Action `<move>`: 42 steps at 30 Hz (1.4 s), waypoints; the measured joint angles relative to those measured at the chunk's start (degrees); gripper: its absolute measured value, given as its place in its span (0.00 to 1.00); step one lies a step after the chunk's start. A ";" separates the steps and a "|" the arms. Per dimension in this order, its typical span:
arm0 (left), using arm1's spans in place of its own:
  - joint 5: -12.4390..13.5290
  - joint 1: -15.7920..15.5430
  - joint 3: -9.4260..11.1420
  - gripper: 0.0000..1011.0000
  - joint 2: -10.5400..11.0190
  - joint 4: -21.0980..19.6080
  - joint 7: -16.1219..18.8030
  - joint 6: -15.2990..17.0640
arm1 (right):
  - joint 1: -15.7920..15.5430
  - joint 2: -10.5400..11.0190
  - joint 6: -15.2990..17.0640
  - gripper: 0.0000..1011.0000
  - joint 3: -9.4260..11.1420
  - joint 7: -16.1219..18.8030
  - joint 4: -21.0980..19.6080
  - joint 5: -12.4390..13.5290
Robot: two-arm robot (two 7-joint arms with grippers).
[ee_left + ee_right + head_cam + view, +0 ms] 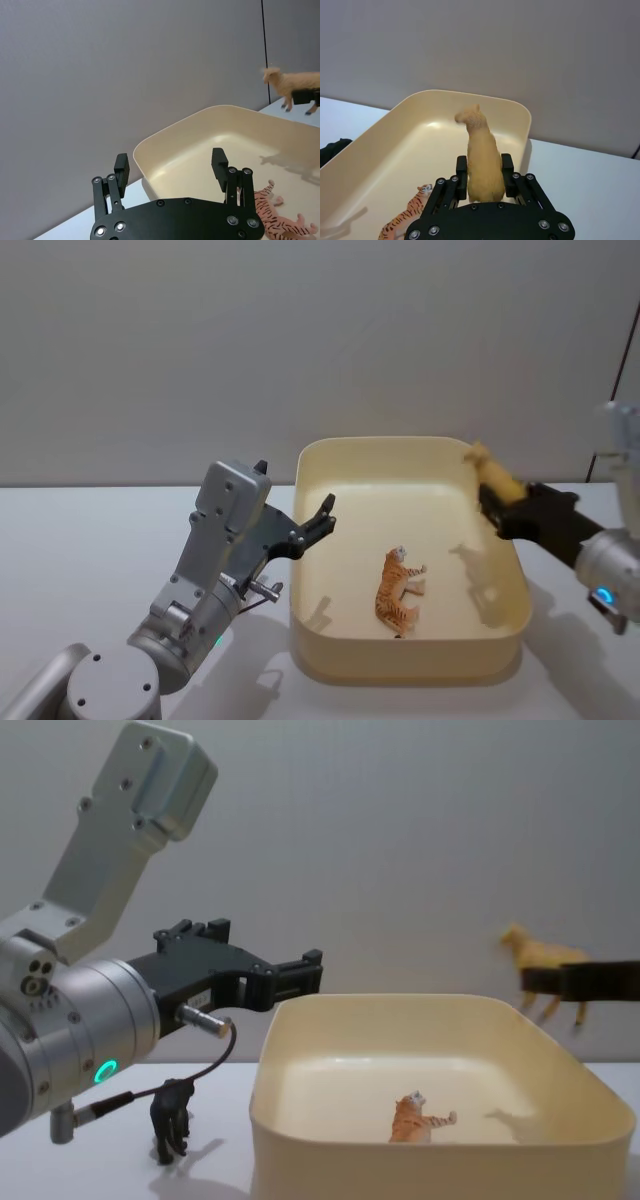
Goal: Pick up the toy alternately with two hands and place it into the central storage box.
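Here, right hand (492, 505): clamped on the tan toy, one black finger on each flank, raised above the right side of the storage box.
Tan toy (481, 150): a pale four-legged animal, gripped at its rear half; the head points away from the wrist. In the chest view it hangs clear above the rim (535, 955), legs downward, touching nothing but the fingers.
Left hand (170, 167): fingers spread wide, nothing between them. It hovers at the left rim of the box, above wall height, tips pointing toward the box.
Left arm (70, 1020): thick silver cylinder with a green ring light, reaching in from the left.
Storage box (400, 444): cream-yellow tub with rounded corners and high smooth walls, standing on the desk between the two hands.
Tiger toy (398, 592): orange with dark stripes, lying on its side on the box floor, near the middle and apart from every wall.
Shadows: the tan toy's shadow falls on the box floor toward the right wall.
Black toy (170, 1120): a small dark animal figure, upright on the desk just left of the box, below the left arm.
Desk (80, 540): plain white surface against a grey wall.
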 joint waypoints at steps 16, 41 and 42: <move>0.00 0.00 0.00 0.99 0.00 0.00 0.00 0.00 | 3.98 -3.55 1.97 0.84 -2.81 1.39 3.55 -3.50; -0.97 -0.13 -0.32 0.99 -0.20 -0.49 0.24 2.09 | -1.97 2.38 0.42 0.99 2.52 -2.53 -3.14 3.53; -1.13 -0.16 -0.37 0.99 -0.23 -0.56 0.37 2.48 | -2.07 2.48 0.39 0.99 2.60 -2.59 -3.26 3.65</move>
